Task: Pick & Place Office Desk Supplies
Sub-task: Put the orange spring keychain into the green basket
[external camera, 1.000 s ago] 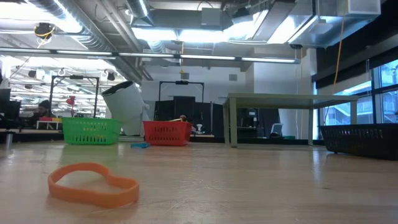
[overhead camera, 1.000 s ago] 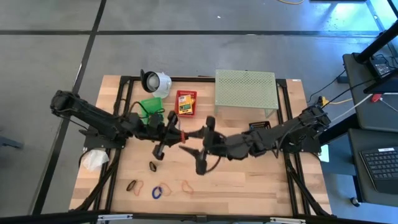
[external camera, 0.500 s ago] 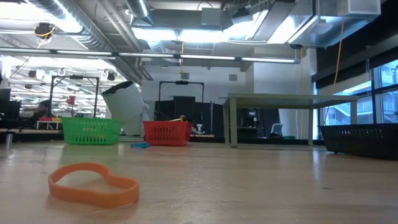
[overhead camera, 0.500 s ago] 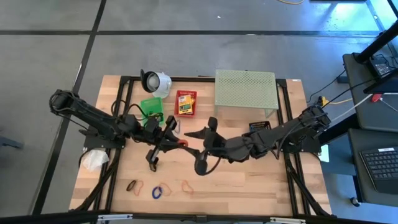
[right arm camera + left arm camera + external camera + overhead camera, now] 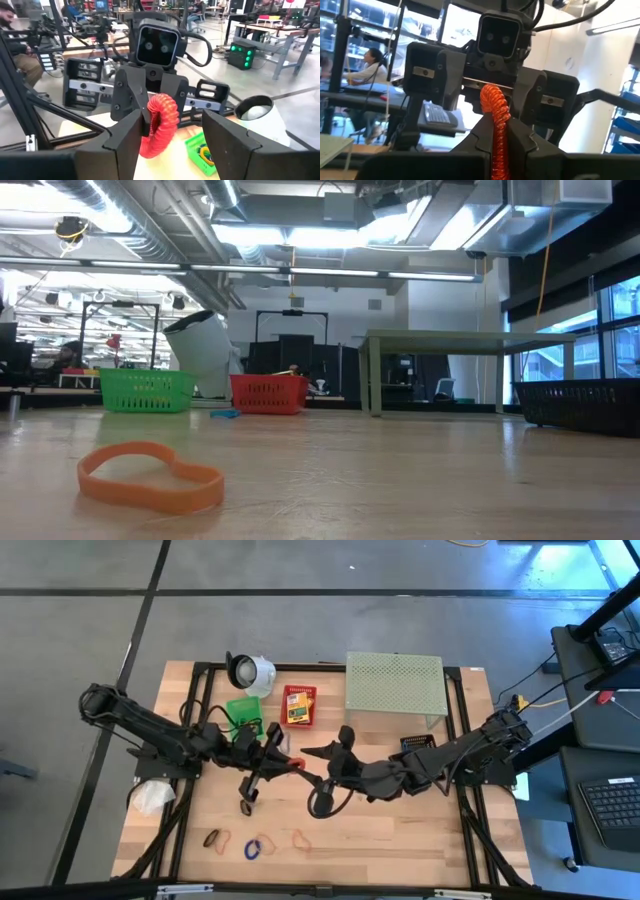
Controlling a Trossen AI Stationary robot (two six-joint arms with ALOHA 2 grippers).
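Since a second ago our right gripper (image 5: pixel 318 762) has only shifted slightly, jaws wide around the red coiled band (image 5: pixel 291 762) pinched in our left gripper (image 5: pixel 277 764); we should back the open right away while the left keeps hold.

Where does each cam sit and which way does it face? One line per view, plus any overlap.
High: above the table, straight down; both arms, left gripper holding a red coil.
Low: table-top height, facing the room; orange rubber band near; no arm.
Left wrist: faces the right gripper; own fingers pinch the coil.
Right wrist: faces the left gripper; own open fingers flank the coil.
Shared: both wrist views and high show the coil.
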